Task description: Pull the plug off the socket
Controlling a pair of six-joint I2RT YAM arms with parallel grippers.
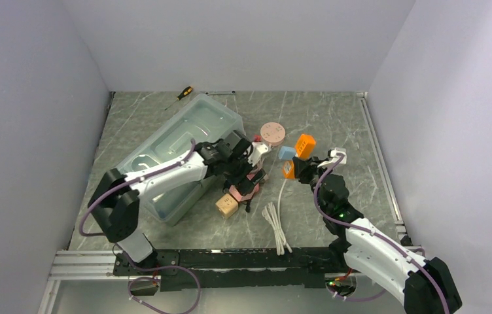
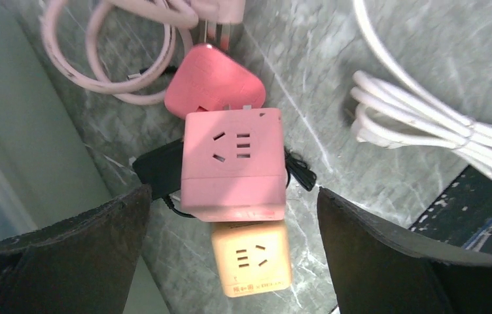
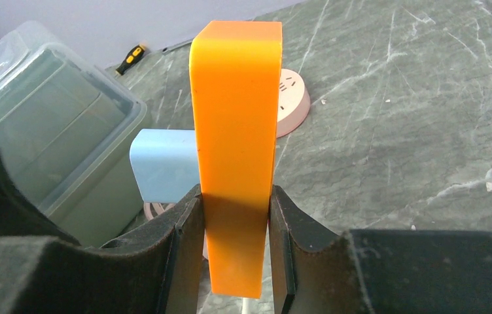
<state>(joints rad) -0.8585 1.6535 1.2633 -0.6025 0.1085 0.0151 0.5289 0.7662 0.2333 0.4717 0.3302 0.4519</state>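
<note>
Currently, on the bench [image 1: 335, 118], the white cable bundle [image 1: 275, 226] is lying nearest the arm bases. Beyond it, the left claw [image 2: 233, 193] is hovering with its jaws spread wide, holding nothing, directly over the pink socket cube [image 2: 231, 163]. A yellow socket cube [image 2: 250, 258] is sitting just beside that cube at 6 o'clock.

The pink plug [image 2: 212, 82] is resting against the cube's 12 o'clock side, apparently seated in it. At 3 o'clock of this group, the right claw [image 3: 233, 216] is clamping an orange block [image 3: 235, 118].

Farther off, a blue block [image 3: 161, 163] and a round socket [image 3: 292, 98] are lying.

The plug is probably handling as a light, rigid, smooth body. Its rounded corners are offering poor purchase, so the flat side faces are looking like the better hold. The cube is likely needing bracing.
</note>
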